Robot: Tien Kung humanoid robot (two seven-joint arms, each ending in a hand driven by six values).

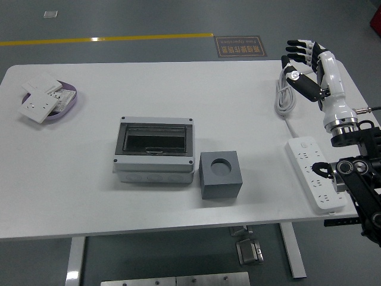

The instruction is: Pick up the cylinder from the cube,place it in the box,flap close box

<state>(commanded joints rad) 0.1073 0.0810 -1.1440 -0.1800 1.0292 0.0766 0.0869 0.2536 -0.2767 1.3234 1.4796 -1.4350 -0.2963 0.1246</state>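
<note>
Tabletop (178,89) is white and mostly bare, standing on grey flooring crossed by a yellow line (107,39) at twelve o'clock. At centre sits the box (155,149), its dark flap lying shut, with the cube (221,174) just beside it at four o'clock; the cube's round socket holds nothing, and no cylinder can be seen. A purple dish (52,100) of switch plates lies at ten o'clock. A power strip (314,173) and coiled cable (287,90) line the three o'clock edge. The right hand (305,65) hovers at two o'clock, fingers loosely spread, empty.
</note>
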